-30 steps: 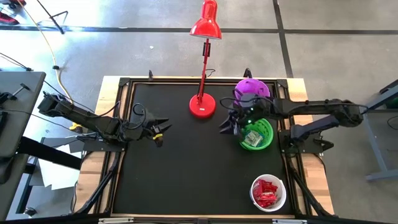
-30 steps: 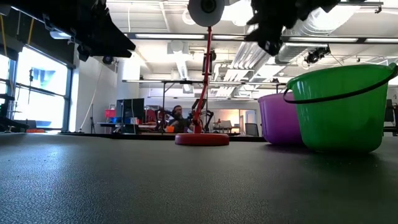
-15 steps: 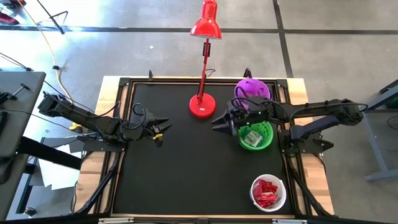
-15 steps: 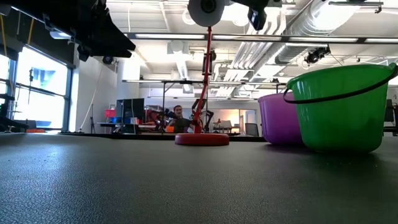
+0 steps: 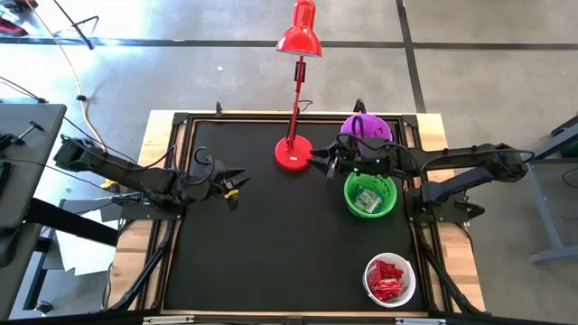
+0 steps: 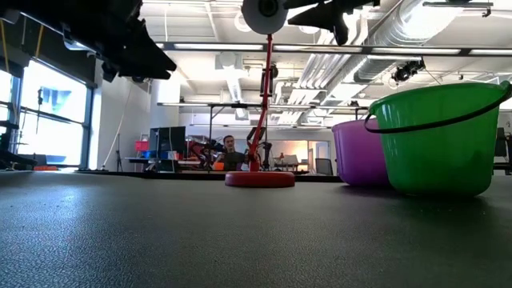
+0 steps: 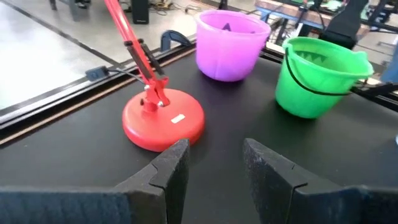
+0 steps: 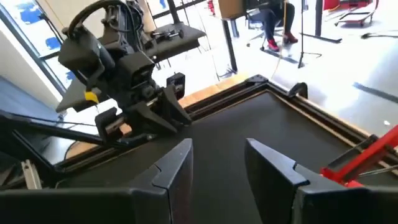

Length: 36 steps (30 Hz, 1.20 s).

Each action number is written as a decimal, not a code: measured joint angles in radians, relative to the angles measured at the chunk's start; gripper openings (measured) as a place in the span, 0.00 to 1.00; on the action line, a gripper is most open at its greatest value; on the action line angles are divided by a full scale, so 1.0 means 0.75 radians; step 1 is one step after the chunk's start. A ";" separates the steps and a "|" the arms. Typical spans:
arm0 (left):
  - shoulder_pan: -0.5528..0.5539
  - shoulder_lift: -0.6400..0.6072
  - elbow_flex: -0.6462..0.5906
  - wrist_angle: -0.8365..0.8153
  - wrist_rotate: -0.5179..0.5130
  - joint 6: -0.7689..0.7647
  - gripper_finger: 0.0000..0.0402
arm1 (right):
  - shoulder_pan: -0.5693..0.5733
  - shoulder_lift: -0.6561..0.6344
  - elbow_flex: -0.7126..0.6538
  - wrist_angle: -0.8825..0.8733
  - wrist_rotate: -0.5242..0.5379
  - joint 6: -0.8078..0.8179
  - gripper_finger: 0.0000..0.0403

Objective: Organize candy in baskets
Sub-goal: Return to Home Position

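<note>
Right tool [image 5: 316, 161] hovers above the desk [image 5: 253, 244] between red lamp base [image 5: 293, 154] and green basket [image 5: 394, 200], jaws parted, holding nothing. Left tool [image 5: 238, 181] waits at the desk's left side, likewise parted and empty. Red candy [image 5: 388, 278] lies in the white basket [image 5: 368, 273]; purple basket [image 5: 383, 127] stands beside the green.

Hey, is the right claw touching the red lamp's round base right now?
Apart. The low view shows the right claw hanging high above the mat, while the lamp base sits on it, with clear air between.
</note>
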 joint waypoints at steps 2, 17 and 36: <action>0.013 -0.001 0.000 0.002 0.001 0.000 0.34 | 0.000 0.000 0.000 -0.016 0.000 0.004 0.35; 0.015 -0.001 0.000 0.003 0.002 0.000 0.34 | -0.007 0.001 0.000 -0.047 -0.006 0.007 0.35; 0.015 -0.001 0.000 0.004 0.003 0.000 0.34 | -0.093 -0.382 -0.518 0.141 -0.302 -0.154 0.35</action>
